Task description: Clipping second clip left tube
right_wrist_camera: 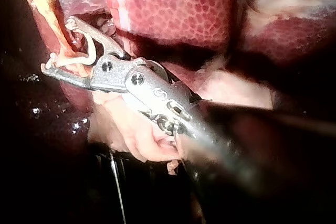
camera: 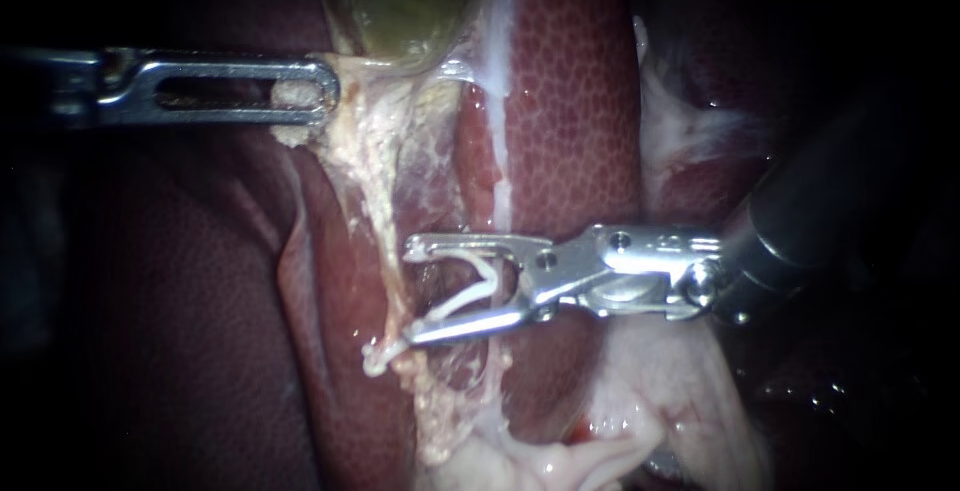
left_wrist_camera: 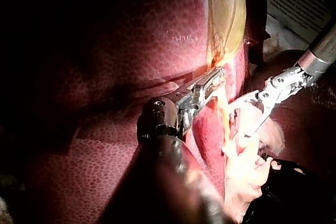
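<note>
endoscope view: our right instrument's hand (camera: 412, 291), spread wide, is holding a white v-shaped clip (camera: 470, 291) at the pale stringy tube (camera: 372, 206); our left instrument's hand (camera: 318, 91) is clamping pale fatty tissue (camera: 292, 135).

Left instrument (camera: 325, 91): shaft cut by the edge, lower jaw hidden under the upper one where they pinch the gallbladder (camera: 410, 1), itself cut off above. Right instrument (camera: 410, 291): shaft lost in the dark, jaws carry a clip (camera: 487, 276); can't tell how far the left tube (camera: 375, 201) sits inside it.
</note>
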Controlling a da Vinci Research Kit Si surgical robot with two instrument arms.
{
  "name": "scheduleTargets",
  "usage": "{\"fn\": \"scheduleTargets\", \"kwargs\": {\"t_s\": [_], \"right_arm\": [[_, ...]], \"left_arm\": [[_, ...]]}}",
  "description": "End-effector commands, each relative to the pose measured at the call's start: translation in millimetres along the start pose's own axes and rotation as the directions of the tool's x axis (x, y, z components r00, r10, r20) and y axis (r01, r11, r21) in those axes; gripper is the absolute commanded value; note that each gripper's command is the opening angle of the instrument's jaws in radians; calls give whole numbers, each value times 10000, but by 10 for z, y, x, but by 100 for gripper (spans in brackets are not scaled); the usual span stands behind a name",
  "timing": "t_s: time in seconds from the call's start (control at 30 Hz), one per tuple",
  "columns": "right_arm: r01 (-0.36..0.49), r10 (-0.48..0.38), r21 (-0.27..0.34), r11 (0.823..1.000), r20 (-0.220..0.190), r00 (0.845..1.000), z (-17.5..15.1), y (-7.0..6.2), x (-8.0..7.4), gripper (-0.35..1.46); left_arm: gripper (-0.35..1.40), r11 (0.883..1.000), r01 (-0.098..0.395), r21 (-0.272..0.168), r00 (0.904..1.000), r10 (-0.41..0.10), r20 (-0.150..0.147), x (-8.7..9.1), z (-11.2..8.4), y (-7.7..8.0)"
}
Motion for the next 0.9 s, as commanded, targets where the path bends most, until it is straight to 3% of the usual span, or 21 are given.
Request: {"fn": "scheduleTargets", "kwargs": {"t_s": [0.03, 0.3, 0.67, 0.9], "right_arm": [[14, -14, -4, 10000, 5, 10000, 2, 0, -1, 60], [-130, 130, 161, 9998, -5, 9999, 15, 3, -2, 60], [-587, 579, 1210, 9909, 100, 9983, 32, -4, -18, 60], [-607, 569, 1480, 9871, 298, 9979, 39, -8, -23, 60]], "left_arm": [[-35, 10000, 0, -5, 10000, 0, 0, 0, 0, 0], [-35, 10000, 1, -11, 10000, -1, 3, 0, 0, -1], [-35, 10000, 0, -12, 10000, 0, 4, 0, 1, -1], [-35, 10000, 0, -15, 10000, 0, 6, 0, 1, -1]]}}
